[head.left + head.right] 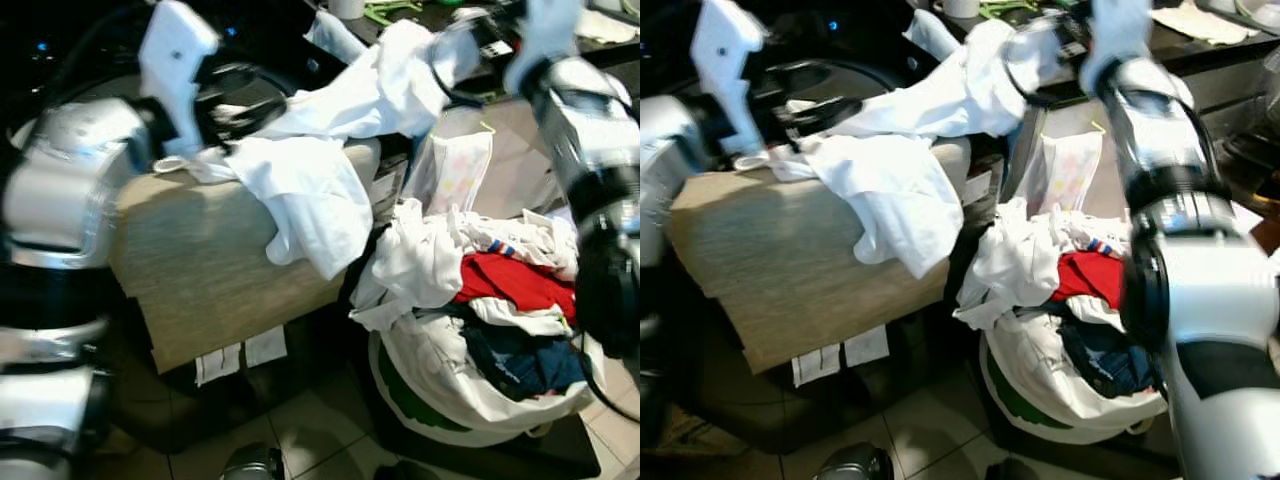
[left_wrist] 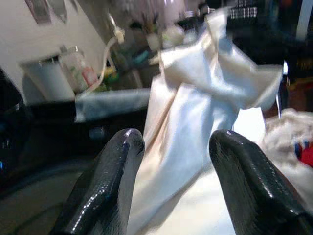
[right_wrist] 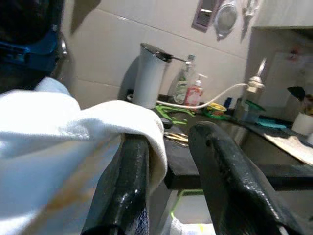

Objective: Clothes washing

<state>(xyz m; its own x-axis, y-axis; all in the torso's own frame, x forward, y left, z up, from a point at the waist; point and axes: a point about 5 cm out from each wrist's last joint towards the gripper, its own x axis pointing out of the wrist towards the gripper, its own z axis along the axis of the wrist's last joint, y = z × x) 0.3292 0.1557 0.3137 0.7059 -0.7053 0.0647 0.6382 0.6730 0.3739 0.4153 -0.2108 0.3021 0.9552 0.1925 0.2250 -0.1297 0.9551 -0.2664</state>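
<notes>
The right hand (image 3: 166, 161) was up high over the dark bench (image 3: 234, 171), and a white garment (image 1: 380, 85) hung from it. In the right wrist view the cloth was draped over one black finger (image 3: 124, 186) while the other finger stood apart from it, so the fingers were spread with the fabric hooked over one rather than pinched between the two.

The garment stretched down and across from that raised hand toward the washer's dark opening (image 1: 235, 90), and more white cloth (image 1: 300, 195) spilled over the beige slab (image 1: 210, 270) in front of the machine, hanging down its face.

The left hand (image 2: 173, 181) sat by the opening, fingers spread wide and nothing between them; its wrist view looked straight at the hanging white garment just ahead of the fingertips.

To the right, the white laundry bag (image 1: 450, 390) sat on a dark, flat stand, stuffed and overflowing: a red piece (image 1: 515, 280) in the middle, dark blue clothing (image 1: 520, 360) below it, white items heaped on top.

On the bench behind stood a white kettle (image 3: 149, 76) and some bottles (image 3: 190, 90) against the tiled wall.
</notes>
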